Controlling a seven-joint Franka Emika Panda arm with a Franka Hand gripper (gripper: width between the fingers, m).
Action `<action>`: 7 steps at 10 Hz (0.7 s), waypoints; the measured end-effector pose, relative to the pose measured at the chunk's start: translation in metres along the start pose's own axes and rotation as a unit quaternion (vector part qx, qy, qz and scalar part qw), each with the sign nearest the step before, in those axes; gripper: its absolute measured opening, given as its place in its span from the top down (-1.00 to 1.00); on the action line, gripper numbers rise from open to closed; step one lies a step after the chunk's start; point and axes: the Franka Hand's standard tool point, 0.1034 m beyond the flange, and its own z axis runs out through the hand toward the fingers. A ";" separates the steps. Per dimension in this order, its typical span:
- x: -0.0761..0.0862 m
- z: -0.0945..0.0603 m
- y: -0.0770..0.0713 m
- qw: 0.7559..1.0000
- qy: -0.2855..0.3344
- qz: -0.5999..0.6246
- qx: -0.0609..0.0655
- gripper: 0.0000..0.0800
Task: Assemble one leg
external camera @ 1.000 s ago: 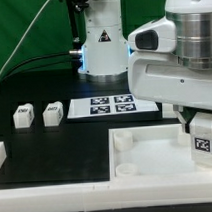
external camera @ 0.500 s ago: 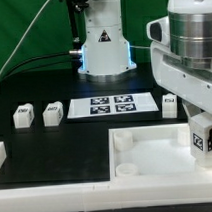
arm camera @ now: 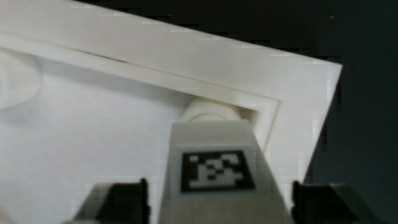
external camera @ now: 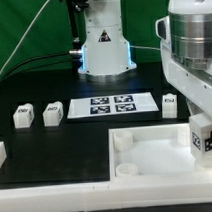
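Black desk (external camera: 56, 146), green backdrop. Claw (arm camera: 222, 208) open around leg's upper end, long axis upright, tag facing wrist camera. Leg stands in round socket at white panel (external camera: 151, 160) corner.

No legible text or numbers. Signs: one warning triangle (external camera: 104, 37) on the robot base (external camera: 104, 56); four square tag markers on the marker board (external camera: 78, 107); tag markers on the leg (arm camera: 215, 140).
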 end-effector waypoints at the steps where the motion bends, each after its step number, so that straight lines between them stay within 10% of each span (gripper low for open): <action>1: 0.000 0.000 0.000 1.000 0.000 -0.012 0.000 -0.30; 2: -0.001 0.000 0.000 1.000 0.000 -0.013 0.000 -0.56; 7: 0.002 0.001 0.001 0.961 0.000 -0.278 -0.001 -0.62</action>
